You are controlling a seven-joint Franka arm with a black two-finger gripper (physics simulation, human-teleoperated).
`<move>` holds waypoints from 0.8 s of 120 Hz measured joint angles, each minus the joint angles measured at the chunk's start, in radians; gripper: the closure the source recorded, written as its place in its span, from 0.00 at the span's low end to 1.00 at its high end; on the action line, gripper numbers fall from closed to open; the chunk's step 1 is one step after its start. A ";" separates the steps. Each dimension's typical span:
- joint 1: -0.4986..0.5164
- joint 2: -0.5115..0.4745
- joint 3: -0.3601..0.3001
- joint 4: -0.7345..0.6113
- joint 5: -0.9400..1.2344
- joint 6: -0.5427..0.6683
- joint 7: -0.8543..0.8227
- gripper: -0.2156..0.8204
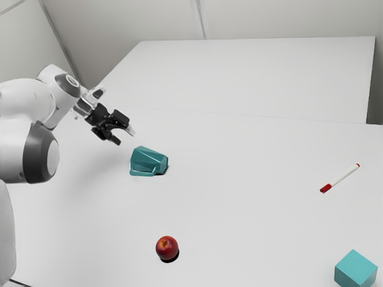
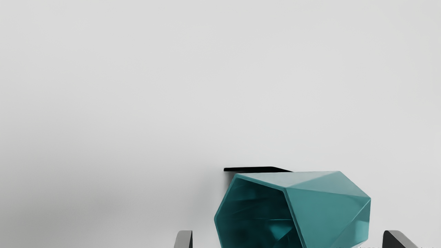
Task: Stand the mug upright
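Observation:
My gripper hangs above the table in the exterior view, up and to the left of the teal mug, with a gap between them. The faceted mug lies on its side, its narrower base toward the exterior view's right. In the wrist view the mug shows its dark open mouth and part of its side. The gripper is open there, its two fingertips wide apart, and the mug appears between them without being gripped.
On the white table, a red apple sits nearer the exterior view's bottom edge. A white marker with a red cap and a teal cube lie toward the exterior view's right.

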State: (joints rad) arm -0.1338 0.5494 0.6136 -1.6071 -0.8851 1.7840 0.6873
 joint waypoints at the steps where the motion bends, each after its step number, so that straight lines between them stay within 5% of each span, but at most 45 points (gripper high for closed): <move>1: 0.000 0.000 0.000 -0.002 -0.002 -0.001 0.002 0.21; 96: 0.009 -0.007 0.001 -0.152 -0.257 -0.166 0.110 0.21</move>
State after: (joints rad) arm -0.1243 0.5420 0.6144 -1.7587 -1.1421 1.6180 0.7969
